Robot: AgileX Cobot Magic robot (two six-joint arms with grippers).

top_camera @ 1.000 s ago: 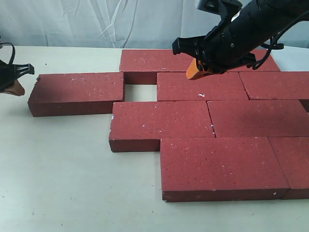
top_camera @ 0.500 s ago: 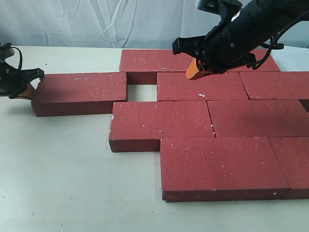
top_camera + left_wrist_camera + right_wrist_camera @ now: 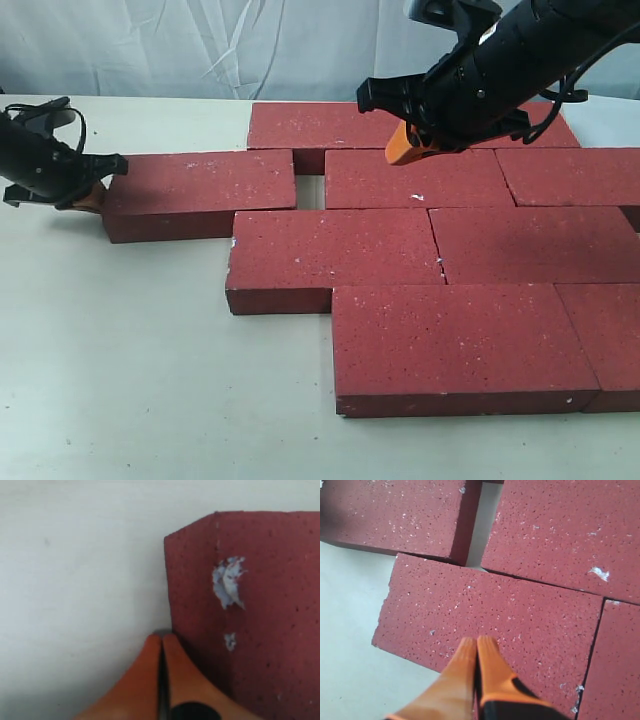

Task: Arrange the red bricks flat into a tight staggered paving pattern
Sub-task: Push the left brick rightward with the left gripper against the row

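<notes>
Several dark-red bricks lie flat in staggered rows on the table. One loose brick (image 3: 200, 190) sits at the left end of the second row, a narrow gap (image 3: 309, 190) apart from its neighbour (image 3: 418, 178). My left gripper (image 3: 92, 196) is shut, its orange tips pressed against that brick's left end (image 3: 240, 605) near a chipped corner. My right gripper (image 3: 402, 146) is shut and empty, hovering above the back rows. In the right wrist view its fingertips (image 3: 477, 641) hang over a brick (image 3: 490, 620).
The white table (image 3: 130, 380) spreads to the left and front. The front row's big brick (image 3: 455, 345) juts toward the near edge. A pale cloth backdrop (image 3: 180, 45) hangs behind.
My left gripper has travelled right, sliding the loose brick with it. The gap to the neighbouring brick has shrunk from wide to narrow. The right arm has stayed still.
</notes>
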